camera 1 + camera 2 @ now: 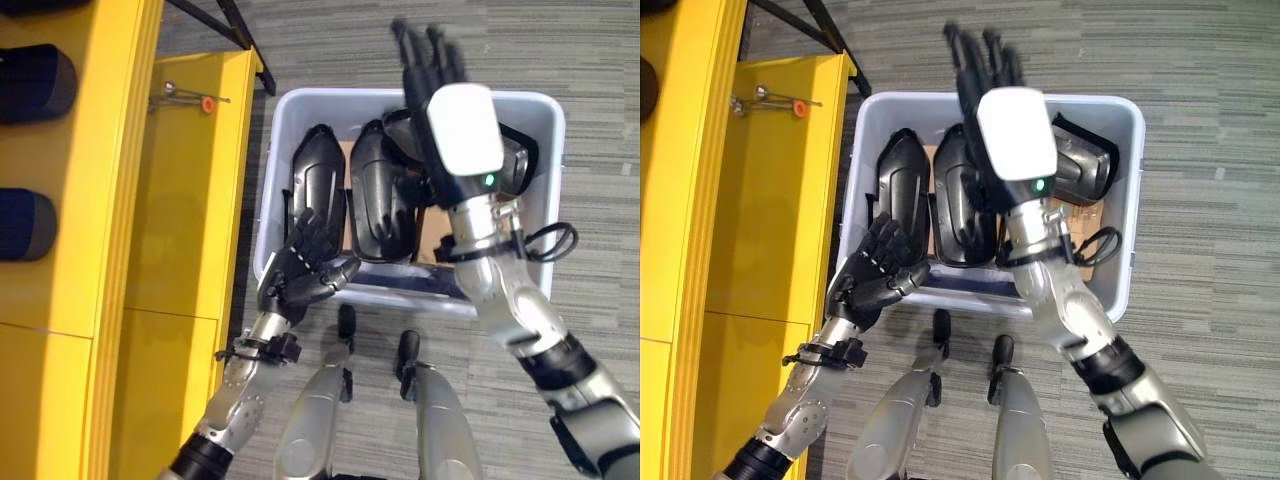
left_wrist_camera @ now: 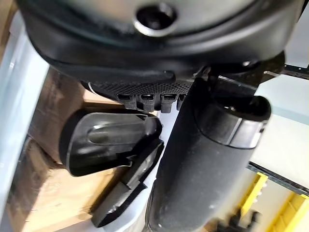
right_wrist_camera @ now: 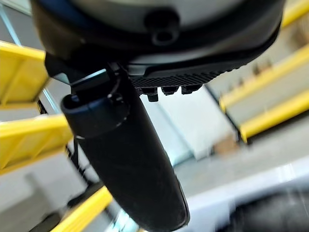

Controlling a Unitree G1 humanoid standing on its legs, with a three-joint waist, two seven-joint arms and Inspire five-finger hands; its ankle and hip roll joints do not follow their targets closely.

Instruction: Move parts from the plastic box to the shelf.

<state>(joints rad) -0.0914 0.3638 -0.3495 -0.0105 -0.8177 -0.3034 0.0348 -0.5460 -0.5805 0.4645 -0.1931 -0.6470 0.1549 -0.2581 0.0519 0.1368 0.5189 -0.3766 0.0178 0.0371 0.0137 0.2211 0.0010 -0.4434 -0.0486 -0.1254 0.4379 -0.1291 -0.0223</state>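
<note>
The pale grey rectangular plastic box [image 1: 545, 190] sits on the grey striped carpet, just beside the yellow metal shelf [image 1: 185, 200] that runs along its left wall. Inside it stand several glossy black moulded plastic parts [image 1: 318, 185], packed side by side on brown cardboard, their long axes running from the box's near wall toward its far wall, except the right one, which lies slantwise. The left hand [image 1: 305, 265] hangs over the near-left corner of the box, its dark fingers spread open and holding nothing, close to the leftmost part's near end, which lies just beyond it. The right hand [image 1: 985, 70] is raised high above the middle of the box with fingers spread straight, empty, and well clear of the parts. The left hand looks the nearer one, both to a part and to the shelf. The box's near wall stands between that hand and the parts' lower ends, so a reach would probably have to come from above.
</note>
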